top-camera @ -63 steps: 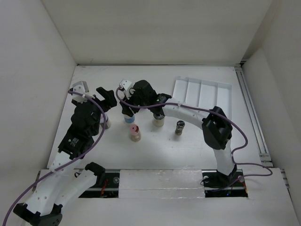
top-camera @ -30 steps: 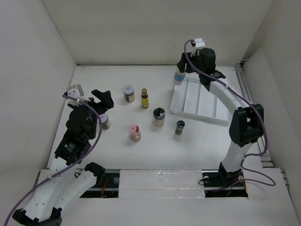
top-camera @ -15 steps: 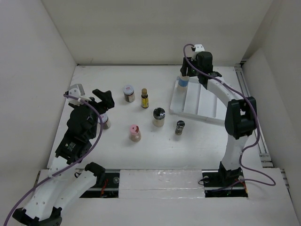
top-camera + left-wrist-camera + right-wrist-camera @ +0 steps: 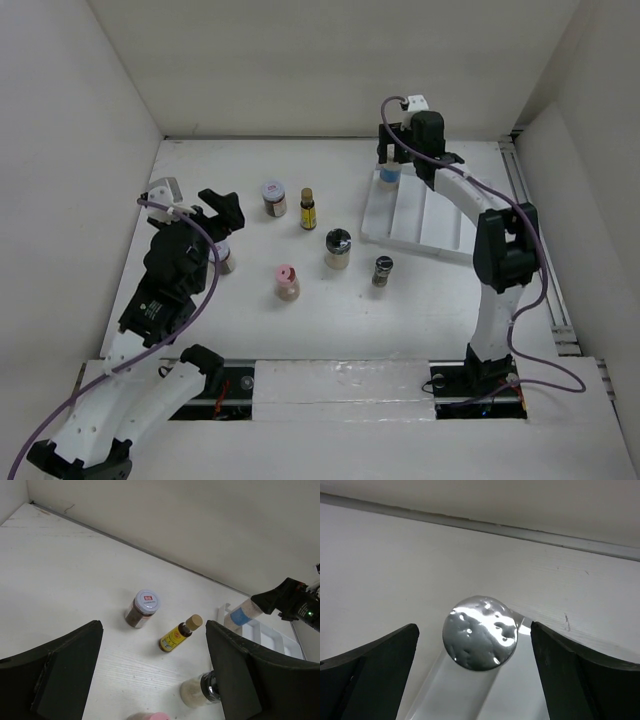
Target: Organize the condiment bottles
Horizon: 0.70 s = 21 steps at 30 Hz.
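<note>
My right end effector [image 4: 473, 630] hangs over the far left corner of the white ridged tray [image 4: 440, 215]. Its fingers are spread, and I see a clear gap on either side of the shiny lid of the blue-labelled jar [image 4: 390, 172]. That jar stands in the tray's leftmost channel, at its far end.

My left end effector [image 4: 154, 625] hovers above the left part of the desk [image 4: 250, 330], its fingers wide apart with nothing between them.

The other bottles stand on the desk between the two arms:
- The red-white-topped jar [image 4: 273, 197] is just beside the slim amber bottle [image 4: 308, 209].
- Nearer me are the black-lidded jar [image 4: 338, 249] and the small dark-capped bottle [image 4: 383, 271].
- The pink-capped bottle [image 4: 287, 282] is to their left.
- A pale-lidded jar [image 4: 226, 262] sits close under the left arm.
</note>
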### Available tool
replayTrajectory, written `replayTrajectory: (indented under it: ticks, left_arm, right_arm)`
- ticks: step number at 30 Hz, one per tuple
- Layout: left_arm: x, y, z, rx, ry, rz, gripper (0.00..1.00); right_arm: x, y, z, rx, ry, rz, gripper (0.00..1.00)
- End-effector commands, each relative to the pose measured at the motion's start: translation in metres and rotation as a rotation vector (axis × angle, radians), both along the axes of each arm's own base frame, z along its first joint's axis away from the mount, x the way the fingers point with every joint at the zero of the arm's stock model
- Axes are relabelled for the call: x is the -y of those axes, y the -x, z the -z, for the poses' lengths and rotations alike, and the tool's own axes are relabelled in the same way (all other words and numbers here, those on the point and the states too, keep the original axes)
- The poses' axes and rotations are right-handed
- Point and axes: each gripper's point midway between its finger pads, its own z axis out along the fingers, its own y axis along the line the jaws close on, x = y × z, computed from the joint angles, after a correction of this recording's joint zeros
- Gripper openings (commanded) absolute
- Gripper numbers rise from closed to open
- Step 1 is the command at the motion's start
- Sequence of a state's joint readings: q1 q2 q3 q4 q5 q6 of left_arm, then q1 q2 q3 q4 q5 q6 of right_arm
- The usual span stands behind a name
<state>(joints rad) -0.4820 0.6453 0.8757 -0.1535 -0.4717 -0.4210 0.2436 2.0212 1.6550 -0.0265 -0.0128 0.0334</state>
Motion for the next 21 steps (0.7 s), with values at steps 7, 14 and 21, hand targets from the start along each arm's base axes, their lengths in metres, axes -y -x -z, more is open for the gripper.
replayTrajectory:
  ticks: [7,14,21]
  left_arm:
    - [0.006,-0.005,-0.005,0.022,0.012,0.02,0.8]
    - [0.007,-0.005,-0.005,0.022,0.013,0.031,0.81]
    - [0.009,-0.005,-0.005,0.021,0.022,0.04,0.81]
  right_arm:
    - [-0.06,0.088,-0.096,0.179,-0.031,-0.133,0.96]
    - [-0.166,0.184,-0.074,0.115,-0.102,-0.498,0.8]
    - [-0.227,0.168,-0.065,0.108,-0.103,-0.651,0.92]
